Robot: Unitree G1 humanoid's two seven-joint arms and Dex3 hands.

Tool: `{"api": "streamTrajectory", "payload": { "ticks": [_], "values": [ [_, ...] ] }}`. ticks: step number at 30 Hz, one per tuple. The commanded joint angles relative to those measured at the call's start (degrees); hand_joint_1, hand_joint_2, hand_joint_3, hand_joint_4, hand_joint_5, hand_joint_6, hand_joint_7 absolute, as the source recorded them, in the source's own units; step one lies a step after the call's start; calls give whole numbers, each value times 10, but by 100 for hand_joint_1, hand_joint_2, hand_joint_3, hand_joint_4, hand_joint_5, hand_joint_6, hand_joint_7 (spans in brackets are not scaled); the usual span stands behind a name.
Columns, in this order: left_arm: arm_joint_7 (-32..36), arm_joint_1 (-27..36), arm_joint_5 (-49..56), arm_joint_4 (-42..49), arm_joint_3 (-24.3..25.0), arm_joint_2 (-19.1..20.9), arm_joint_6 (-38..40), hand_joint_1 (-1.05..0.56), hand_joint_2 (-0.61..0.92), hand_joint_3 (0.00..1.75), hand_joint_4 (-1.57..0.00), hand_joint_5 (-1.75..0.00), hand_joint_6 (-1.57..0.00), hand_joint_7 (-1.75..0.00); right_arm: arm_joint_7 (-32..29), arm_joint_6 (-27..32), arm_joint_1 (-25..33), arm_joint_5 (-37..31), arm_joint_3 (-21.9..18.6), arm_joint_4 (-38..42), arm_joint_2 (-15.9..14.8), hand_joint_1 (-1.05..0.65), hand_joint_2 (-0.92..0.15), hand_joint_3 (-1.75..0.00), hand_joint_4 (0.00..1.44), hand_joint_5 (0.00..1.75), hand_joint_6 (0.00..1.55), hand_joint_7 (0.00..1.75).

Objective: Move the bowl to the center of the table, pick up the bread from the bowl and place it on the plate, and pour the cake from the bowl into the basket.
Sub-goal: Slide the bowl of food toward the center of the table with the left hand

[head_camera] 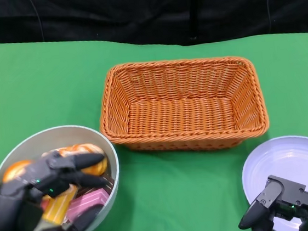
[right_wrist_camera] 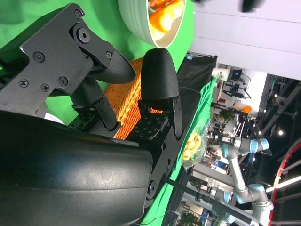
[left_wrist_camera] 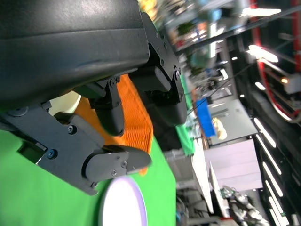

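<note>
Head view: left hand [head_camera: 39, 207] over the round grey bowl [head_camera: 99, 140], fingers [head_camera: 79, 162] curled above the glossy orange bread [head_camera: 96, 167]; they grip nothing. Pink and yellow wrapped cakes [head_camera: 88, 200] lie beneath those fingers (same bowl). Right hand [head_camera: 287, 206] shut, holding nothing, fingertips over the smooth white plate [head_camera: 296, 155]. Woven orange rectangular basket [head_camera: 183, 104] sits beyond both hands on the green worktop [head_camera: 179, 201].

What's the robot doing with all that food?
The robot's left hand is over a grey bowl at the near left of the green table, fingers above the orange bread and pink and yellow cake. It grips nothing yet. The orange basket in the middle is empty. Its right hand hovers over the white plate, holding nothing.
</note>
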Motion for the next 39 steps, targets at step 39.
{"api": "streamTrajectory", "payload": {
  "ticks": [39],
  "values": [
    [129,-132,154,284,133,119,31,-70,92,58,0,-15,-10,-1,-6,-23,21,-7,0,-3,-11,-6,-40,-131,78,174,78,133]
  ]
}}
